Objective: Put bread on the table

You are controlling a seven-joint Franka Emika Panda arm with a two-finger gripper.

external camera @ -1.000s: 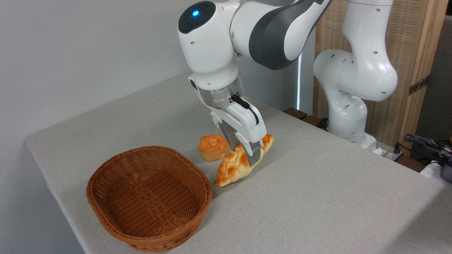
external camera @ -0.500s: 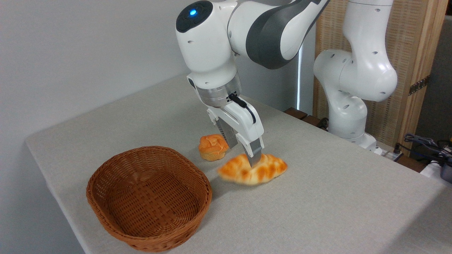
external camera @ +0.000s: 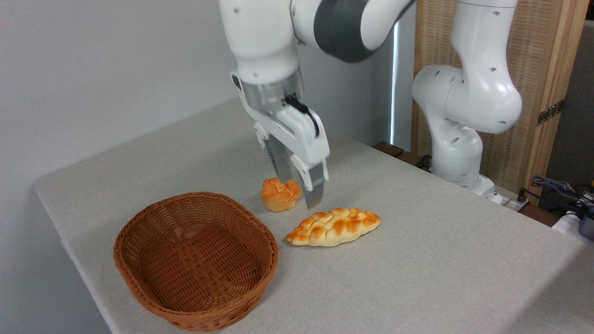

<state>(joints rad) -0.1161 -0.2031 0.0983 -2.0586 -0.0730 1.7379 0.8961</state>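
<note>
Lower left of frame: wicker basket (external camera: 195,260) sitting on the grey-beige surface (external camera: 441,260), nothing inside. Centre, just right of the basket: small round bun (external camera: 280,195) on the cloth. End effector (external camera: 299,192) hangs above and beside the bun, fingers spread, gripping nothing. Lower centre-right: braided bread (external camera: 333,227) lies flat on the surface, apart from the fingers, near the basket rim but not touching.
</note>
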